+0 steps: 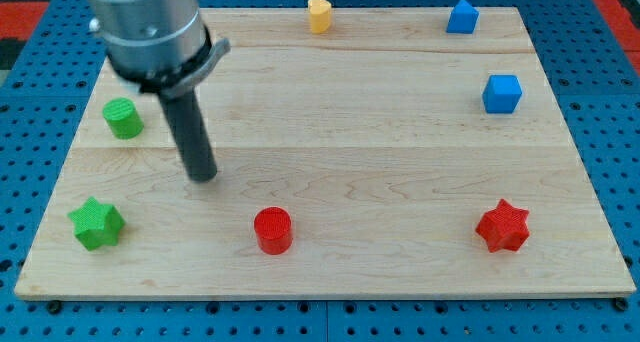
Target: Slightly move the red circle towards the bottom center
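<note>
Nearest the camera stood the red circle (272,230), a smooth plastic cylinder near the bottom edge of the pale wooden surface (400,152), slightly left of centre. No jaws existed to open or close; my tip (204,174) sat apart, up-left of it. I judged an off-centre push might roll it sideways or overshoot.

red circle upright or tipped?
Upright: the red circle stands on its flat end, round top face up. My tip is apart, up-left of it.
</note>
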Robot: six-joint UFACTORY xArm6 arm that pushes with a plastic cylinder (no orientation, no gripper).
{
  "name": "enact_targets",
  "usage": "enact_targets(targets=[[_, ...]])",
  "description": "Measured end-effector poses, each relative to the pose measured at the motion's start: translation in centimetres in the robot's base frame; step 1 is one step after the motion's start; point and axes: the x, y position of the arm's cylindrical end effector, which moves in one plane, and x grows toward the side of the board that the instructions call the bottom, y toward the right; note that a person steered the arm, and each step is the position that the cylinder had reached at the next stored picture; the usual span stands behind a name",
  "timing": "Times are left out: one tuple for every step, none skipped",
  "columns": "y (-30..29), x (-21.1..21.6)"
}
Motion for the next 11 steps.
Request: enact_targets(targets=[[-0.4,2.1],[0.4,2.4],[2.8,5.0],[3.0,5.9],[5.1,5.7],[3.8,5.7],[2.6,5.7],[1.8,5.7],[1.2,5.7],[1.2,5.7],[1.2,5.8]])
